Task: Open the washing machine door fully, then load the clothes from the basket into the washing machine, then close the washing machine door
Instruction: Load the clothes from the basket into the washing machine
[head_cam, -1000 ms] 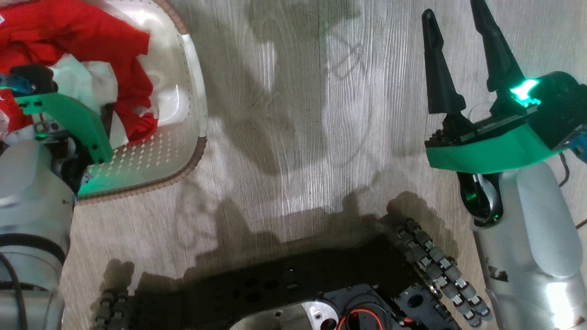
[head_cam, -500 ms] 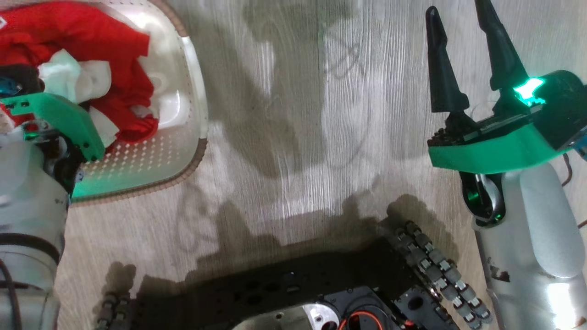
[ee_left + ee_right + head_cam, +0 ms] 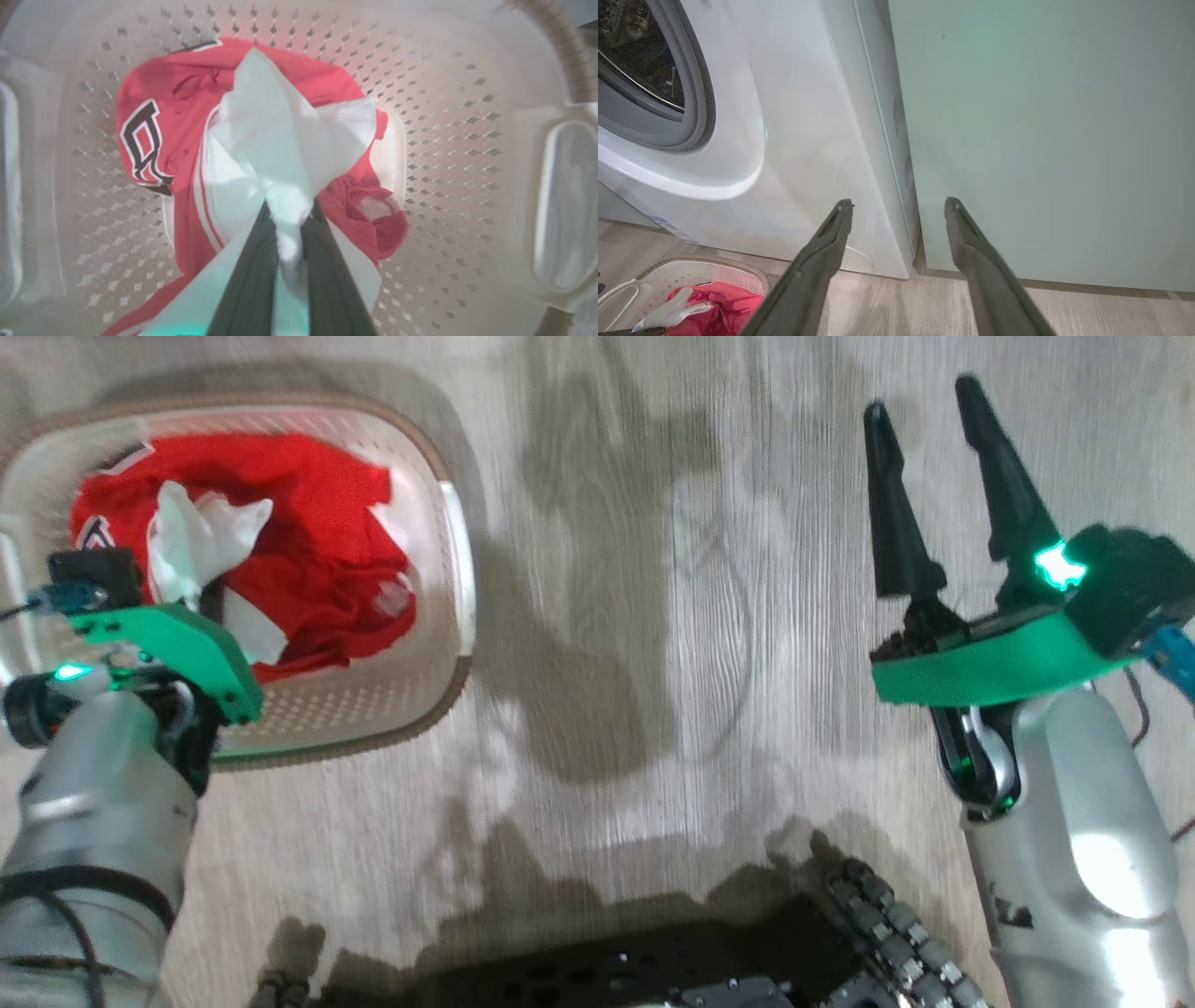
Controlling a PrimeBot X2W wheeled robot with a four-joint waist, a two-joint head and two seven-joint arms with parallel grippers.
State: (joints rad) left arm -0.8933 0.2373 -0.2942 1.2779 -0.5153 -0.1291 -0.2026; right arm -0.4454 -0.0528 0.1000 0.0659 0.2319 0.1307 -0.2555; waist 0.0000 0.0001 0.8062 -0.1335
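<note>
The cream basket [image 3: 446, 644] stands on the floor at the upper left of the head view. In it lie the clothes, a red jersey [image 3: 317, 551] with a white cloth [image 3: 191, 537]. In the left wrist view my left gripper [image 3: 289, 212] is shut on the white cloth [image 3: 280, 140], above the red jersey [image 3: 154, 107] and the basket's perforated bottom [image 3: 444, 140]. My right gripper [image 3: 920, 397] hangs open and empty over bare floor at the right. In the right wrist view it [image 3: 899, 204] points at the white washing machine [image 3: 808, 140], whose drum gasket [image 3: 698, 93] is uncovered. The door is out of view.
A pale green cabinet [image 3: 1041, 130] stands right beside the washer. The round filter cover [image 3: 859, 259] sits low on the washer's front. The robot's dark base [image 3: 607, 971] lies along the bottom of the head view, with wood floor [image 3: 653, 616] between basket and right arm.
The head camera has shifted, so the whole basket now shows. My left gripper stays over the clothes with the white cloth bunched at it. The right gripper stays open.
</note>
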